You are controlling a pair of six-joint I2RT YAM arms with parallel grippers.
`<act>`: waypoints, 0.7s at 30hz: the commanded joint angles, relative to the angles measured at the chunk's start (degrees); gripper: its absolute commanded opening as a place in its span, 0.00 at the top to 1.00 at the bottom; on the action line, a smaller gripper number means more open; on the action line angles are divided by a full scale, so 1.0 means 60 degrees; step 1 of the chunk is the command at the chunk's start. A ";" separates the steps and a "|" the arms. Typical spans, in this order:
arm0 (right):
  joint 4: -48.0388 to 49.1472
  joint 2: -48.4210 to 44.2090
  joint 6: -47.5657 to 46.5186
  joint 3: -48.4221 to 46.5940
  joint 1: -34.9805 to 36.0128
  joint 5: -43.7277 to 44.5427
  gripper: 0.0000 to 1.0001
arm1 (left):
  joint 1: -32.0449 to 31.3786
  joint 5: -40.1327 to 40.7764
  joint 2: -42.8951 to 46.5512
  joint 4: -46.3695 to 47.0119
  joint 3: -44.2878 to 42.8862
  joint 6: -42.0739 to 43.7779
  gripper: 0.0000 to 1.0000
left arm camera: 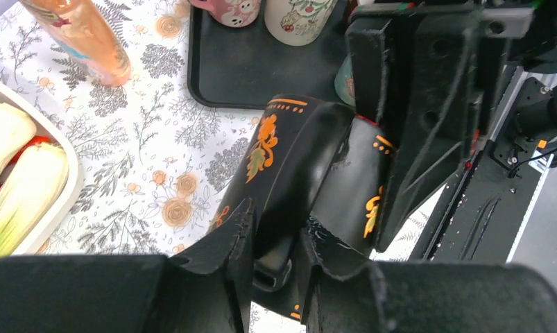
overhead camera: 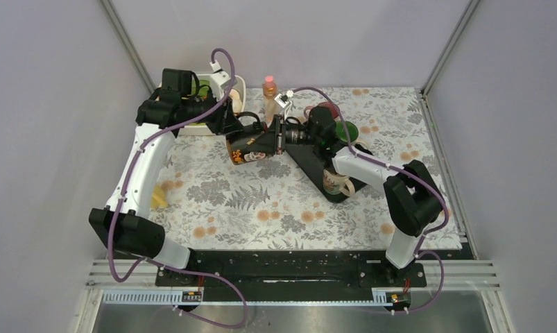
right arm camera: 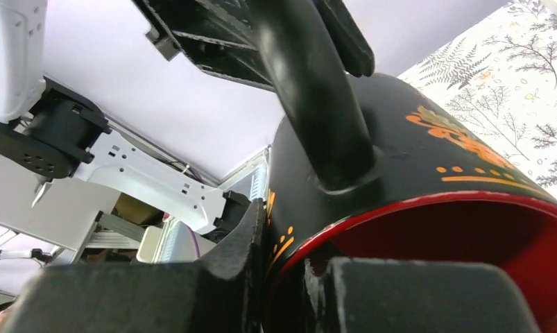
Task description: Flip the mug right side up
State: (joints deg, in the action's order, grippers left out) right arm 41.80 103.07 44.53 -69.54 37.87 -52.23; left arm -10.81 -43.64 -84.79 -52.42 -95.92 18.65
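The mug (overhead camera: 247, 149) is black with orange flower patterns and a red inside. It is held on its side above the floral cloth, between both arms. My left gripper (overhead camera: 242, 125) is opening around the mug's handle (left arm camera: 284, 258), one finger on each side. My right gripper (overhead camera: 274, 139) is shut on the mug's rim (right arm camera: 372, 222), one finger outside the wall and one inside the red interior. In the right wrist view the handle (right arm camera: 317, 104) stands up from the mug's body (right arm camera: 428, 146).
A black tray (overhead camera: 331, 173) holds a cup (overhead camera: 334, 184), and two cups show at its far end in the left wrist view (left arm camera: 300, 17). An orange bottle (overhead camera: 269, 94) stands at the back. A white bin (overhead camera: 216, 104) with vegetables sits at the back left.
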 commanded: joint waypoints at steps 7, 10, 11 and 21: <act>-0.8164 -0.1539 -0.7187 -0.1928 0.0351 0.5308 1.00 | 0.0495 0.1622 0.0495 0.1428 0.0590 -0.0370 0.01; -1.0441 -0.0780 -0.8798 -0.3218 0.0343 0.7688 1.00 | 0.0845 0.2833 0.0576 0.1417 0.0534 -0.0316 0.01; -1.1102 -0.0426 -0.9244 -0.3721 0.0352 0.8294 1.00 | 0.0909 0.3212 0.0607 0.1313 0.0532 -0.0107 0.01; -1.5615 0.2909 -1.1543 -0.8364 -0.0250 0.9855 1.00 | 0.1329 0.5544 0.0060 -0.0819 0.1407 0.3002 0.01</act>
State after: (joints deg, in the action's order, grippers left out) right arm -44.10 118.63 -17.23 -109.80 38.39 1.23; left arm -4.51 -17.91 -83.53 -51.57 -90.13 26.98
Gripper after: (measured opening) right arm 0.198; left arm 0.988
